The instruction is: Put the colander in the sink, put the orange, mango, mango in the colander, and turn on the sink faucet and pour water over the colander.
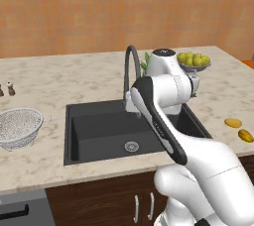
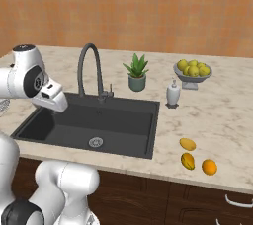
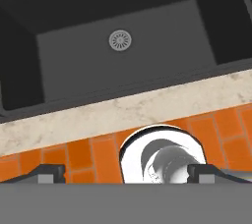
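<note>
Gripper (image 3: 126, 174) with jaws wide apart, holding nothing, above the sink (image 3: 29, 70) — the colander (image 1: 19, 127) sits well left on the worktop (image 1: 59, 79).

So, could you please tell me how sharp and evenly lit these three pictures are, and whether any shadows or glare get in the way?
Left base view: flat, even rendered light, no glare; the colander is crisp. Right base view: equally sharp, with no visible shadows under the mangos and orange. Hand view: the sink interior is dark, yet its drain stays clear; no blur.
</note>
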